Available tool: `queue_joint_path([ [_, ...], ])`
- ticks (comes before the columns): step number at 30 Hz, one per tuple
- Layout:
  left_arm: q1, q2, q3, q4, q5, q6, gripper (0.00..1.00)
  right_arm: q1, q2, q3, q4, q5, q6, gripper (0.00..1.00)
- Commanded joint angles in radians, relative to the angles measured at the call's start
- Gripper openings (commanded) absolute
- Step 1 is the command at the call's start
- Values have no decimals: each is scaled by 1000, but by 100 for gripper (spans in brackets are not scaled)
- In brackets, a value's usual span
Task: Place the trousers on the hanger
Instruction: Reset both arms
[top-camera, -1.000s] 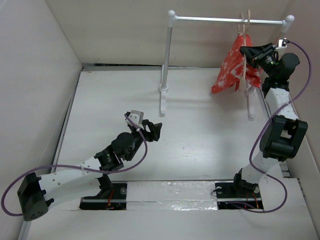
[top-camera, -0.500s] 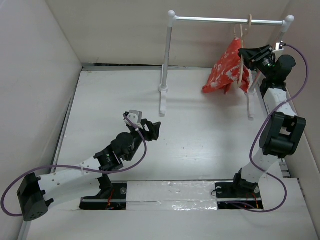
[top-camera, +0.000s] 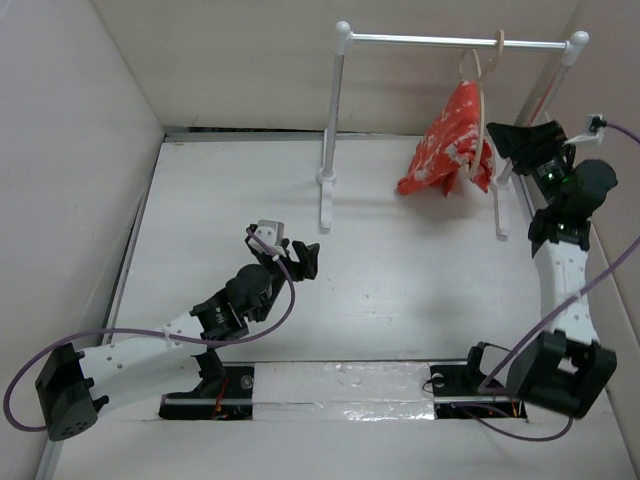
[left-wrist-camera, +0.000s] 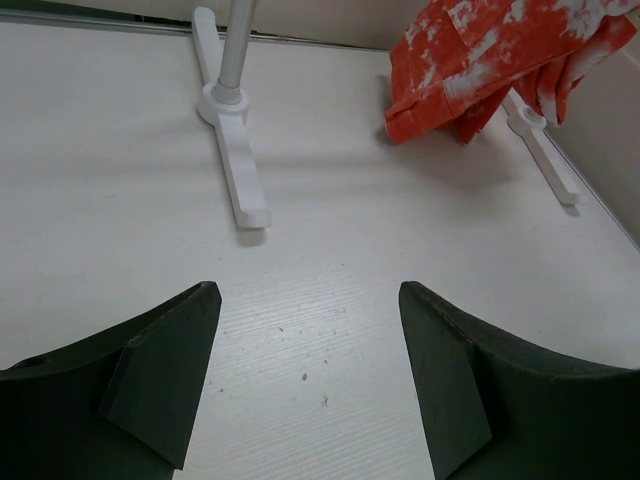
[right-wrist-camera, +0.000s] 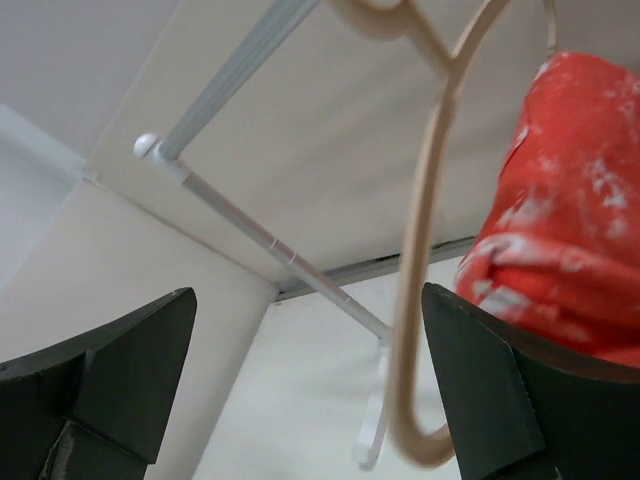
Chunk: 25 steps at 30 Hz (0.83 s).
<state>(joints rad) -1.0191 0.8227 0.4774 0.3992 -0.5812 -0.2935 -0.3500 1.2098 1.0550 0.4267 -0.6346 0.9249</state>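
Right gripper (top-camera: 498, 150) jaws stand wide apart, gripping nothing. The thin pale beige wooden hanger (right-wrist-camera: 422, 230) hangs just ahead of them, long axis near vertical. The soft red-orange, white-blotched trousers (top-camera: 445, 150) drape over it, beneath the white tubular rail (top-camera: 450, 40). Left gripper (left-wrist-camera: 310, 295), jaws also apart and empty, sits well apart; the right arm is nearer.

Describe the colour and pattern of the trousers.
The trousers are red-orange with white blotches, clearest in right wrist view.

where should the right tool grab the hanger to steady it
Grip the bare curved arm of the hanger, coming from the right: it hangs clear of the trousers and faces the open right tool.
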Motion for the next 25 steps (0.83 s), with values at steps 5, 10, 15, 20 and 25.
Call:
queue_joint_path([
  [5, -1, 7, -3, 87, -57, -12, 70, 164, -415, -292, -64, -74, -231, 100],
  [10, -1, -51, 49, -14, -66, -82, 69, 223, -798, -386, -469, -116, -478, 100],
  [15, -30, -267, 72, -166, -95, -200, 68, 262, -1039, -293, -878, 34, -628, 100],
  [20, -30, -482, 58, -310, -206, -254, 68, 312, -1072, -136, -1036, 170, -739, 100],
  [25, -30, -582, 85, -483, -240, -363, 71, 347, -1115, -193, -1007, 176, -735, 100],
])
